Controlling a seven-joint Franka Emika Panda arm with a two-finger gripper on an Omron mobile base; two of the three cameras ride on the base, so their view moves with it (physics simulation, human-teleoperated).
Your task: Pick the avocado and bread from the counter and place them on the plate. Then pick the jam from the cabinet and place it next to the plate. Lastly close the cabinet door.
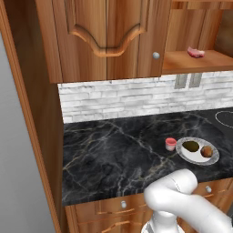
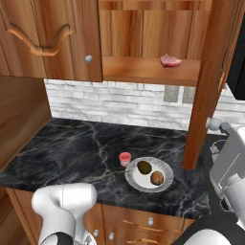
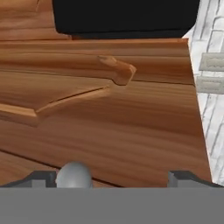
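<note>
The robot's gripper (image 3: 112, 177) is wide open, right by the tall brown wooden cabinet door (image 3: 109, 127). The food sits on the round white plate (image 2: 166, 171), small red jam jar (image 2: 125, 158) beside it. Next, push the door shut.

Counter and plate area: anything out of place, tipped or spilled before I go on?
Nothing stands out. The avocado and bread sit on the plate, the jam stands upright beside it on the counter, and nothing is spilled. The cabinet door stands open.
</note>
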